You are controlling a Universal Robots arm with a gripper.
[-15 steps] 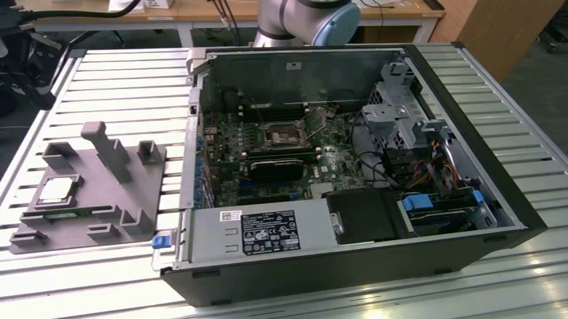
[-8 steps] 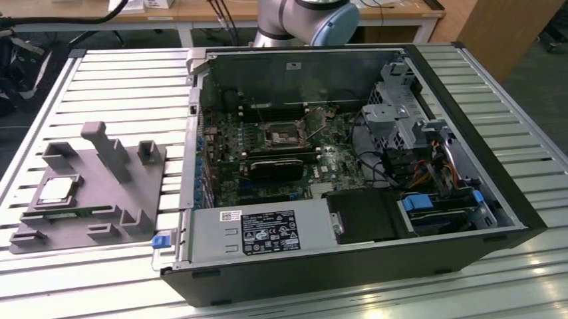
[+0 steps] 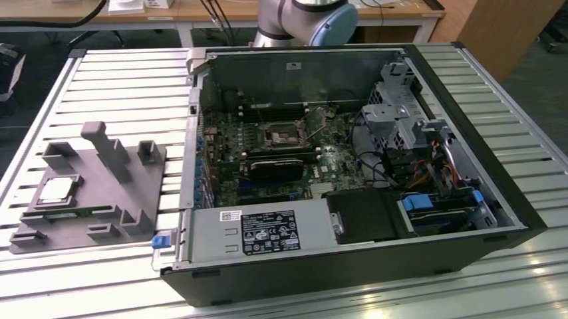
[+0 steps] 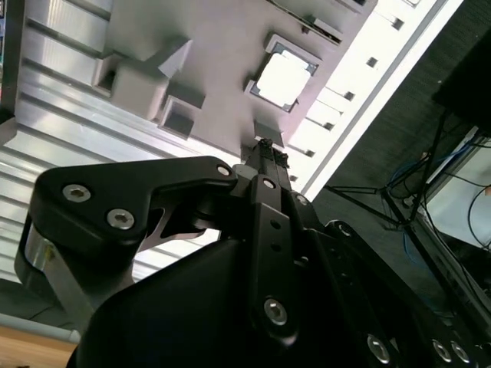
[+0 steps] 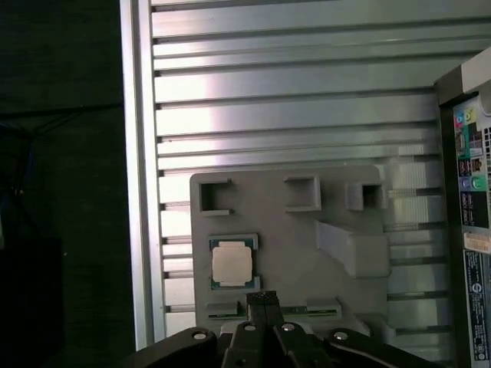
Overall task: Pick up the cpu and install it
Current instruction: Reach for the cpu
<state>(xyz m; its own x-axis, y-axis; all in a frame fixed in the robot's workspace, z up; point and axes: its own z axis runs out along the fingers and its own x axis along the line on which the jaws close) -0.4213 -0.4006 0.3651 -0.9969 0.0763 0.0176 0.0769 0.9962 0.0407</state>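
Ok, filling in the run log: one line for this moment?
tool: shut, empty, clear of chip | chip: lying in grey fixture | computer case: open

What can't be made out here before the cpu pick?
- Exterior view: socket too small to tell whether its latch is open.
- Exterior view: arm cut off by the top edge.
- First wrist view: fixture near edge hidden behind the gripper.
- Both wrist views: cpu underside hidden by its own top.
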